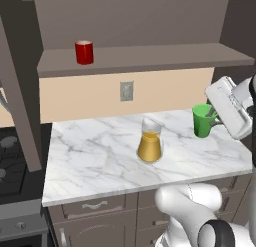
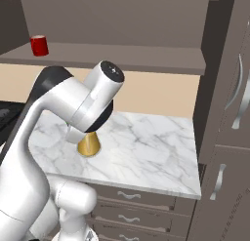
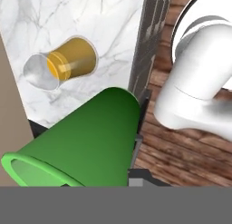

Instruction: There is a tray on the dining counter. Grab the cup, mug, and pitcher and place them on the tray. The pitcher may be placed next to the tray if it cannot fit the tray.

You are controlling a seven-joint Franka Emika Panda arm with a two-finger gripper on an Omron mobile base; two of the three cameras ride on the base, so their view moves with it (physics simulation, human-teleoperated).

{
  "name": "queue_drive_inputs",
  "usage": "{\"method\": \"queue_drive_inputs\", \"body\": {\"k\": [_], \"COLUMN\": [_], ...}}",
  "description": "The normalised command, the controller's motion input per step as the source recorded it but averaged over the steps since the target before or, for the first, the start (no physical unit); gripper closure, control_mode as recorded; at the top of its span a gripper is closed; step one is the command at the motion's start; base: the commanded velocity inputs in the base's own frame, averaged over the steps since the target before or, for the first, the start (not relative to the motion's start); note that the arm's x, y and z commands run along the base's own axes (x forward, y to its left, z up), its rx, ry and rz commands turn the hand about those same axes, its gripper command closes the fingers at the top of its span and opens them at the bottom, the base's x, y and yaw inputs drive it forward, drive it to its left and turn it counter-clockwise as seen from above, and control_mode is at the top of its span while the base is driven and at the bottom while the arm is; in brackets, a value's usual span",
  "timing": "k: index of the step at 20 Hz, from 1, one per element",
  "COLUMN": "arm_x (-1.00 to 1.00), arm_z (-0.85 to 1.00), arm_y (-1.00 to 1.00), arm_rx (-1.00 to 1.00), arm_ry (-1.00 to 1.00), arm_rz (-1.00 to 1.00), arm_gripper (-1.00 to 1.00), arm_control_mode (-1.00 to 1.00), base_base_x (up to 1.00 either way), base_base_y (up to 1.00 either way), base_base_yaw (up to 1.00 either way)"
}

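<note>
Green cup (image 1: 202,120) clamped in gripper (image 1: 216,117), lifted | in front of marble top's (image 1: 100,156) left part | pitcher (image 1: 150,142) apart

A kitchen: marble counter (image 1: 100,156), drawers (image 1: 95,207), stove (image 1: 12,161), wall shelf (image 1: 150,58).

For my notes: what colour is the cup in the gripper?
Bright green cup, clearest in the left base view.

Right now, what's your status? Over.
Tool shut on cup, lifted off marble top. Pitcher standing there, mug on shelf. Nothing blocking.
</note>
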Motion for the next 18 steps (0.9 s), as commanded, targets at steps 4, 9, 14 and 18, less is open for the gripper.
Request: {"method": "queue_drive_inputs", "body": {"k": [4,9,14,18], "arm_x": [-0.01,-0.21,-0.16,0.0], "arm_z": [-0.01,-0.03,-0.01,0.0], "arm_y": [0.11,0.01,0.0,0.0], "arm_rx": [0.0,0.01,0.02,0.0], "arm_ry": [0.06,0.01,0.02,0.0], "arm_rz": [0.0,0.0,0.0,0.0], "arm_gripper": [1.0,1.0,1.0,1.0], "arm_control_mode": [-1.0,-1.0,1.0,1.0], "base_base_x": [0.0,0.0,-0.03,-0.22], "base_base_y": [0.0,0.0,0.0,0.02], "base_base_yaw": [0.0,0.0,0.0,0.0]}}
